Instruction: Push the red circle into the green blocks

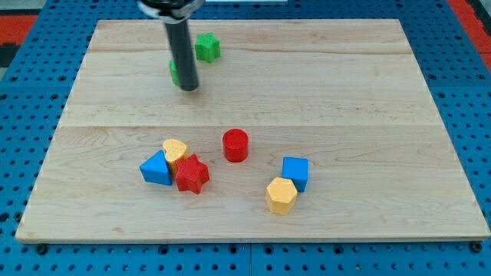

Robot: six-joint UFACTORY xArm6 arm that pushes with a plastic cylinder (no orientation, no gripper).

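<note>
Currently our tip (a bare rod, no claw to report) beside green blocks | small red circle block well apart | likely light, rigid, rolls off-centre; we push its bottom-right side.

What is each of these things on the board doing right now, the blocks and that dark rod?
My tip: up by the green blocks, far from the red circle.
Red circle: upright, alone, untouched.
Green star: free, right of the rod.
Other green block: half hidden behind the rod.
Red star: packed against yellow heart and blue triangle.
Blue cube: beside yellow hexagon.
</note>
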